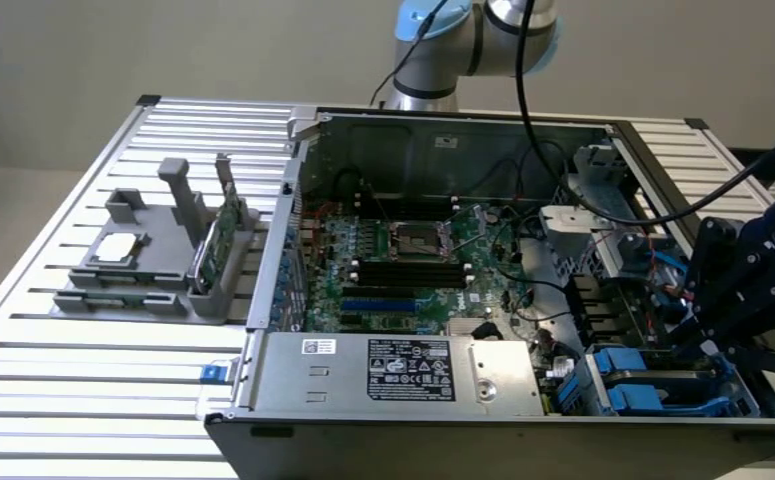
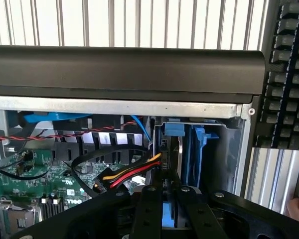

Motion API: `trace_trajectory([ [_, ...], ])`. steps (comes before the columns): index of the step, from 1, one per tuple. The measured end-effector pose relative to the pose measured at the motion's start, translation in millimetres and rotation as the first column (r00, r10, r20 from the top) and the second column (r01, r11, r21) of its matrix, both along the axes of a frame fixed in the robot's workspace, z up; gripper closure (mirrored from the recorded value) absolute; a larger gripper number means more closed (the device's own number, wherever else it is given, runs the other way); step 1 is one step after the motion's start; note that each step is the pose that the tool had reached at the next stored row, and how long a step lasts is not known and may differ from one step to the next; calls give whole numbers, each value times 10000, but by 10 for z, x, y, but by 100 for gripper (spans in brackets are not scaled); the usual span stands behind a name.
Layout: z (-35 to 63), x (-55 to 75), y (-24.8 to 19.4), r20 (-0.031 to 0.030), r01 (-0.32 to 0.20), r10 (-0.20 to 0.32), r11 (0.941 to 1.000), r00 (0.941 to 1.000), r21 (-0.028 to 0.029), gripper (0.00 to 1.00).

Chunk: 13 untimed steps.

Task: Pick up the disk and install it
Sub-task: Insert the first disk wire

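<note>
Blue-framed disk (image 2: 170, 219) upright in narrowed tool (image 2: 172, 211), inside case (image 2: 129, 74) corner bay, walls close

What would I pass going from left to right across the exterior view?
Grey holder with a small silver chip → upright green card → motherboard → blue drive bays → black end effector.

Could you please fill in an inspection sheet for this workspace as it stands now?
Surface: slatted metal table, bearing an open computer case.
Job's things: disk in its blue carrier, standing in the drive bay.
Clutter: grey fixture with a chip and a green card.
Grippers: gripper closed on the disk.
Cables: red, yellow and black bundle beside the bay.
Surroundings: keyboard beyond the case.
</note>
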<state>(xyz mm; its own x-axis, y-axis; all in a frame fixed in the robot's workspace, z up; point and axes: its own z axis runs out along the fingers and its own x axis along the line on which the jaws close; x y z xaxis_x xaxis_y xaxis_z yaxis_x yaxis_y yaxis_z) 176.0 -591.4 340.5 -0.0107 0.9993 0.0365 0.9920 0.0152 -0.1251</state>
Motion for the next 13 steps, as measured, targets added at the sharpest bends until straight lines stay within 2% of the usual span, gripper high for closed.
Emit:
trace_trajectory([
  [4,-5,0,1,0,2,-2,10000,10000,-30,83],
  [7,-11,0,1,0,2,-2,10000,10000,-81,83],
  [13,-12,0,3,0,2,-2,9999,10000,-114,83],
])
